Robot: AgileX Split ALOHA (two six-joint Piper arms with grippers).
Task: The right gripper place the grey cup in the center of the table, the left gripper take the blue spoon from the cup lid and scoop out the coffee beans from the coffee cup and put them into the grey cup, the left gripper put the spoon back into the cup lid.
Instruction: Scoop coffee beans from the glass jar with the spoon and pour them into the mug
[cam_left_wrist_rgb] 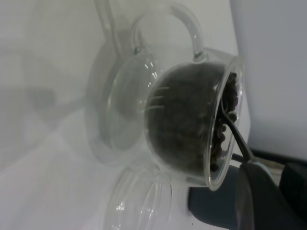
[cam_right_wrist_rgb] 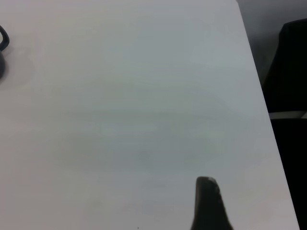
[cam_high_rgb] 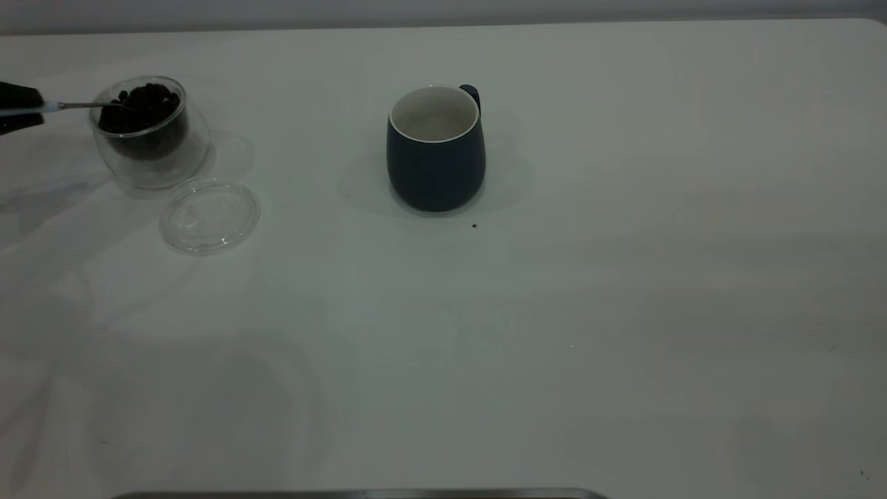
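Observation:
My left gripper (cam_high_rgb: 17,107) at the table's far left is shut on the blue spoon (cam_high_rgb: 50,107) by its pale handle. The spoon's metal bowl is dipped into the coffee beans (cam_high_rgb: 142,109) in the clear coffee cup (cam_high_rgb: 149,135). In the left wrist view the coffee cup (cam_left_wrist_rgb: 182,120) fills the middle, and the spoon's neck (cam_left_wrist_rgb: 235,132) runs from the beans (cam_left_wrist_rgb: 225,115) back to my gripper (cam_left_wrist_rgb: 268,191). The cup lid (cam_high_rgb: 209,215) lies empty in front of the coffee cup. The grey cup (cam_high_rgb: 435,149) stands upright at the table's centre, with no beans visible inside. Only one finger (cam_right_wrist_rgb: 208,201) of my right gripper shows, nothing beside it.
The white table (cam_high_rgb: 624,312) stretches wide to the right of the grey cup. A tiny dark speck (cam_high_rgb: 474,225) lies just in front of the grey cup. The right wrist view shows the table's edge (cam_right_wrist_rgb: 254,72) and the grey cup's handle (cam_right_wrist_rgb: 3,38) at the side.

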